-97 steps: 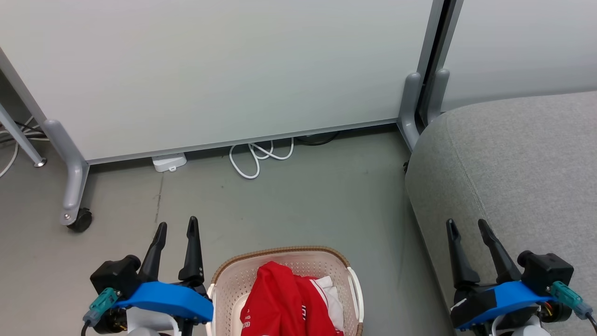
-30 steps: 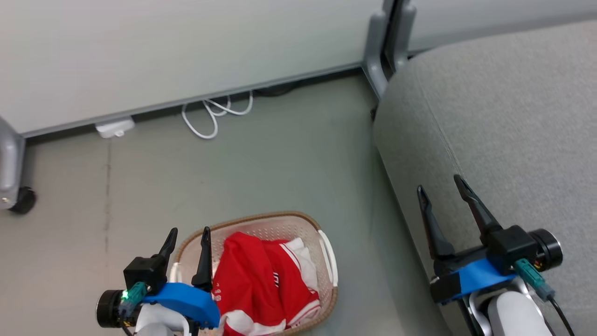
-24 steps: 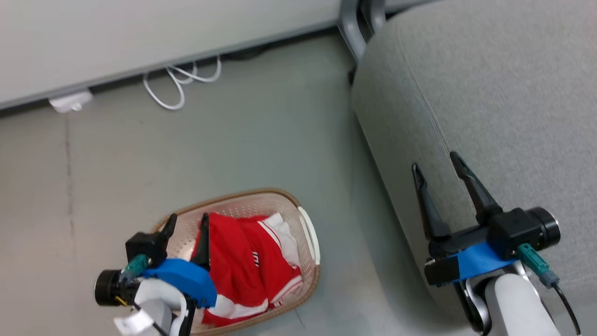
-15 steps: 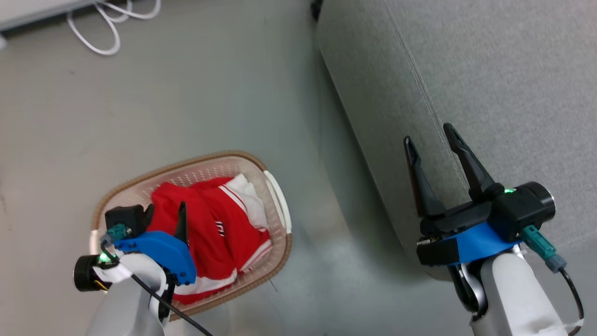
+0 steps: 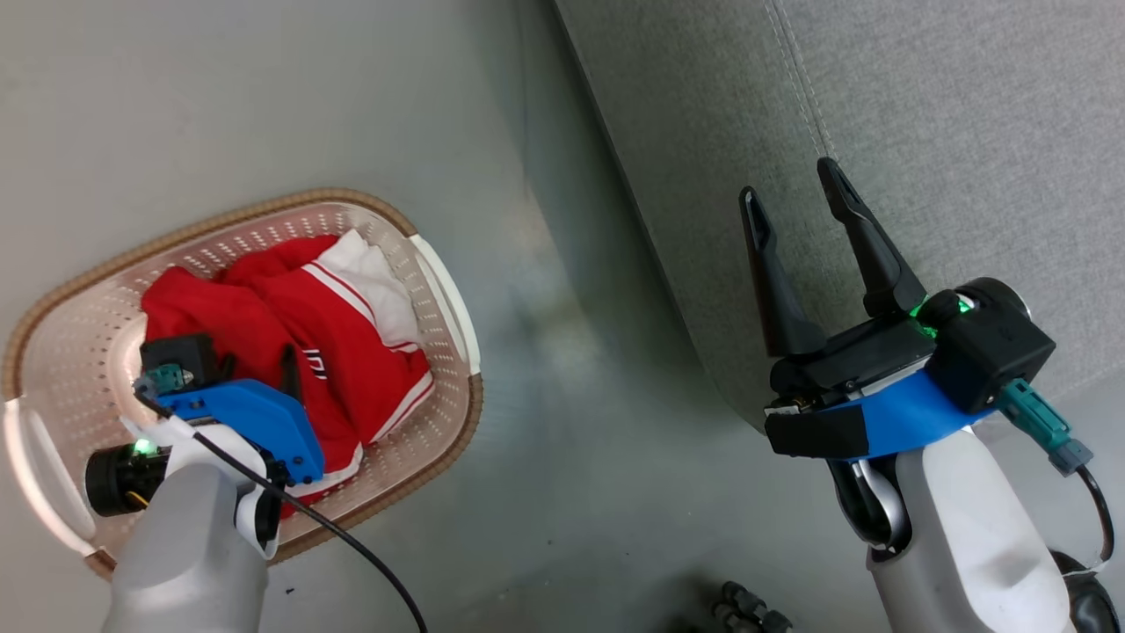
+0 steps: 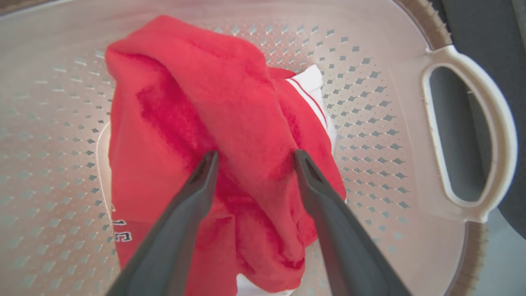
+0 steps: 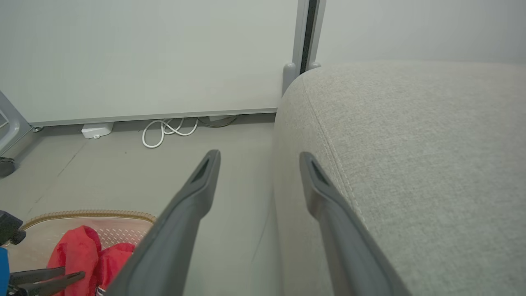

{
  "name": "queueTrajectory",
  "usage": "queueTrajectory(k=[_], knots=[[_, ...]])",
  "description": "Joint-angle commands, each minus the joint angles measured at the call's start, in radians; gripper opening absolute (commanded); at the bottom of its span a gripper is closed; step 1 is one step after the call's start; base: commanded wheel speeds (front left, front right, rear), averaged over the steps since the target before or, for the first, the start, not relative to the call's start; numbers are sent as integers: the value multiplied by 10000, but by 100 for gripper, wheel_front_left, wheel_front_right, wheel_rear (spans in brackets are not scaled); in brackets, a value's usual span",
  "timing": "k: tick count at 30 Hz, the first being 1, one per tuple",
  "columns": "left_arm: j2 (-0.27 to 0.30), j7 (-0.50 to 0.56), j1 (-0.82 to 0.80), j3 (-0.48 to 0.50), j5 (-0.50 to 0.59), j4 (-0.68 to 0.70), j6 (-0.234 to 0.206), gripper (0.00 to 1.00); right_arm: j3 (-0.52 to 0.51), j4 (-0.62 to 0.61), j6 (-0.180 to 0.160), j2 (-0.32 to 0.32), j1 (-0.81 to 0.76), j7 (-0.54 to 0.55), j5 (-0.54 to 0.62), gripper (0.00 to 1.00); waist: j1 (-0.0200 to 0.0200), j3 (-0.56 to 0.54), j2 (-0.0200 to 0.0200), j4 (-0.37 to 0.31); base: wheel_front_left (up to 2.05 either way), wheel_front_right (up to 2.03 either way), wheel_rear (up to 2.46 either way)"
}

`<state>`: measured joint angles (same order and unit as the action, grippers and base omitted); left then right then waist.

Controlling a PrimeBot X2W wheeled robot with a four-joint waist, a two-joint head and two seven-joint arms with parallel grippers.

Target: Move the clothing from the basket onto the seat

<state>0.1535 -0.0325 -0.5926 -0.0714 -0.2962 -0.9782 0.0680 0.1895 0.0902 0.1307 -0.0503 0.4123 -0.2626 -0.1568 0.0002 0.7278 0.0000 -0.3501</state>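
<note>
The cream basket (image 5: 264, 207) with its brown rim stands on the floor, left of the grey seat (image 5: 923, 105). The red clothing (image 5: 352, 343) with white trim lies bunched inside it. My left gripper (image 5: 257, 365) reaches down into the basket. In the left wrist view it (image 6: 254, 155) is open, its fingers straddling a raised fold of the clothing (image 6: 197, 102) with the tips touching the cloth. Black-and-white lettering shows at the lower left of the garment. My right gripper (image 5: 787, 180) is open and holds nothing, hovering at the seat's side edge (image 7: 411, 144).
A pale partition wall stands beyond the floor, with a coiled white cable (image 7: 164, 131) and a white box (image 7: 96, 130) at its foot. A caster wheel (image 7: 6, 166) sits at the far left. The basket's white handle (image 6: 468, 135) faces the seat.
The head camera has tilted down, shifting the whole picture. My left gripper has dropped into the basket onto the red clothing. The right gripper keeps its open pose by the seat.
</note>
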Motion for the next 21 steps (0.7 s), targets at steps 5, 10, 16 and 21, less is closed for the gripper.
queueTrajectory(k=[5,10,16,21], knots=[[195,-17,-429,96,-107,-150,-184,100,188,-112,1,-2,261,-34,-354,100,-2,486,0,-350,0,0,0],[328,40,-586,128,-134,-309,-397,100,263,-152,1,-2,338,-34,-575,100,-2,682,0,-576,0,0,0],[457,124,-704,65,-57,-496,-708,100,290,-171,1,0,299,-34,-753,100,-2,819,0,-761,0,0,0],[546,-20,-732,-20,-39,-538,-793,0,308,-132,1,0,283,-34,-848,100,-2,844,0,-843,0,0,0]])
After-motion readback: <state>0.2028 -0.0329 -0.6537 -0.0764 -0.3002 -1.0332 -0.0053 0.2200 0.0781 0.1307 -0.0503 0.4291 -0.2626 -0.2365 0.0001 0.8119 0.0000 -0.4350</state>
